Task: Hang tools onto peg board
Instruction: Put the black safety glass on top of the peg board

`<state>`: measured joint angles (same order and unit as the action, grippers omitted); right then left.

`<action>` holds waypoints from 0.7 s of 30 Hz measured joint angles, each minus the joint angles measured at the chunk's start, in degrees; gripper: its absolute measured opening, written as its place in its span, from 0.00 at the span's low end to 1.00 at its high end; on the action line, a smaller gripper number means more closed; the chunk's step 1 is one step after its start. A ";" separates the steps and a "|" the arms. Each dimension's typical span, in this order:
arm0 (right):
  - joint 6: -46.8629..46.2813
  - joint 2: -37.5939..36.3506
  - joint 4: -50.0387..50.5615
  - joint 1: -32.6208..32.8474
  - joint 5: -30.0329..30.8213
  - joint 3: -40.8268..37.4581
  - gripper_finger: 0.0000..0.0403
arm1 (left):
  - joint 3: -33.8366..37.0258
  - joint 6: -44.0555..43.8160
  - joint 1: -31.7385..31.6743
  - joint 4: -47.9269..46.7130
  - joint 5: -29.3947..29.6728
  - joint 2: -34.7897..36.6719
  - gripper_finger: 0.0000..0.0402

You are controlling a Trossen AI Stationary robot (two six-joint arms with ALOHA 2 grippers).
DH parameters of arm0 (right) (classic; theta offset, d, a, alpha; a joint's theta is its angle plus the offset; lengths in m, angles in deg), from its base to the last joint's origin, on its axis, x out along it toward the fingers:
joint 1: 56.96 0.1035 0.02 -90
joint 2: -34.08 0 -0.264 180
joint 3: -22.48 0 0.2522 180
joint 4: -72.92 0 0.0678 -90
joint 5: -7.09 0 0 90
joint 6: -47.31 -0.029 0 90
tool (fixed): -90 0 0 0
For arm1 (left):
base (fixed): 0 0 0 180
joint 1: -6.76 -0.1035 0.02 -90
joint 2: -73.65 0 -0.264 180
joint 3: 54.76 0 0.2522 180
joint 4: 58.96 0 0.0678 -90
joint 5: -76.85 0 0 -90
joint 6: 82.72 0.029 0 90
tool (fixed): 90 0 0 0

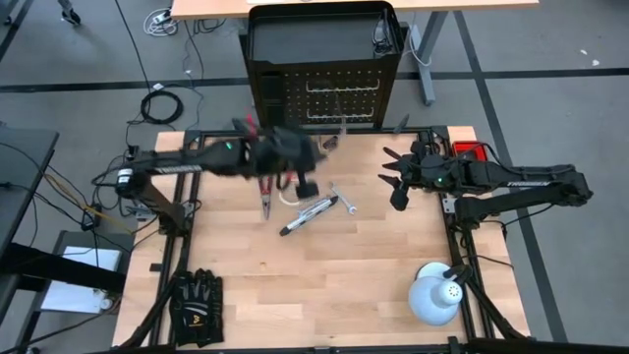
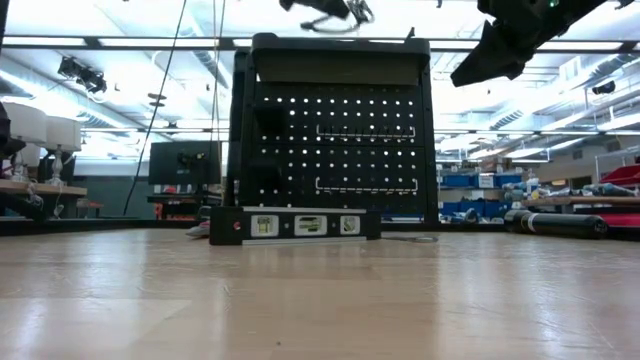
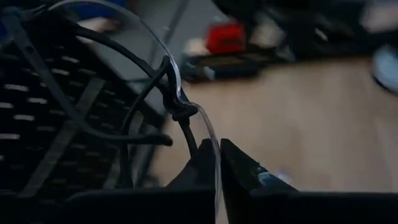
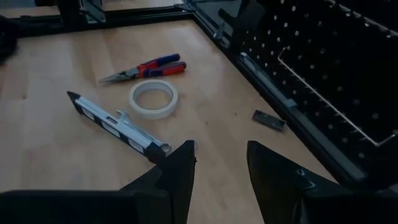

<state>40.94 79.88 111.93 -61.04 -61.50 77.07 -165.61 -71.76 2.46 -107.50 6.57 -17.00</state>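
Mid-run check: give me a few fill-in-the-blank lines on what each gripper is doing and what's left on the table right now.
1. The left gripper is shut on the ____.
2. The right gripper holds ____.
3. The tape roll lies flat between the level bar and the red-handled ____.
4. The gloves lie on the table on the side opposite the ____, by the left arm.

Missing words: glasses; nothing; pliers; peg board

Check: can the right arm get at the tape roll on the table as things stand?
Probably yes. The right end effector is open and empty, and the tape roll lies flat on bare wood ahead of it. The level lies close beside the roll, so the approach should avoid it.
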 joint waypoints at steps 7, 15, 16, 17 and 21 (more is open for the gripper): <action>0.65 0.04 -10.46 0.00 -0.90 -8.06 0.39 | -11.34 -0.42 -8.56 -0.46 -0.13 0.04 0.01; 2.68 0.04 -17.94 0.00 -1.09 -12.43 0.39 | -20.46 -4.44 -17.56 -0.41 -2.33 -0.07 0.01; 2.98 0.04 -17.99 0.00 -1.09 -12.43 0.39 | -21.21 -5.45 -18.86 -0.40 -2.94 -0.07 0.01; 3.18 0.04 -18.11 0.00 -1.09 -12.43 0.39 | -21.81 -6.35 -20.16 -0.44 -3.39 -0.07 0.01; 3.56 0.04 -19.15 0.00 -1.11 -12.45 0.39 | -23.49 -9.75 -25.46 -0.88 -5.27 -0.13 0.01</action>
<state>44.51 79.92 92.79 -61.04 -62.61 64.62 -189.11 -81.52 -23.00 -108.38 1.30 -17.13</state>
